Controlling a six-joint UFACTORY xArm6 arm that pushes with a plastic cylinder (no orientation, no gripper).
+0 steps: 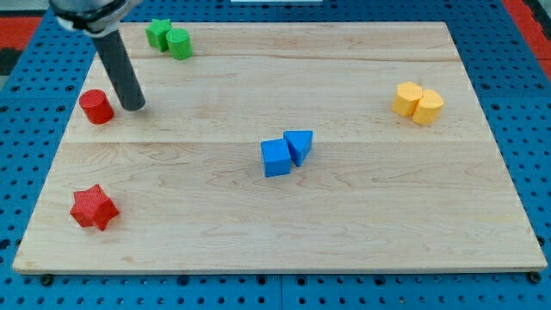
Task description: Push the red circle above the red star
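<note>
The red circle (96, 107) stands near the board's left edge, in the upper part of the view. The red star (93, 207) lies at the lower left, almost straight below the circle. My tip (133, 107) rests on the board just to the right of the red circle, a small gap apart from it. The dark rod slants up to the view's top left corner.
A green star (157, 33) and a green cylinder (179, 43) touch at the top left. A blue cube (276, 158) and a blue triangle (299, 145) touch at the centre. Two yellow blocks (418, 102) sit at the right. The wooden board (344, 232) lies on a blue pegboard.
</note>
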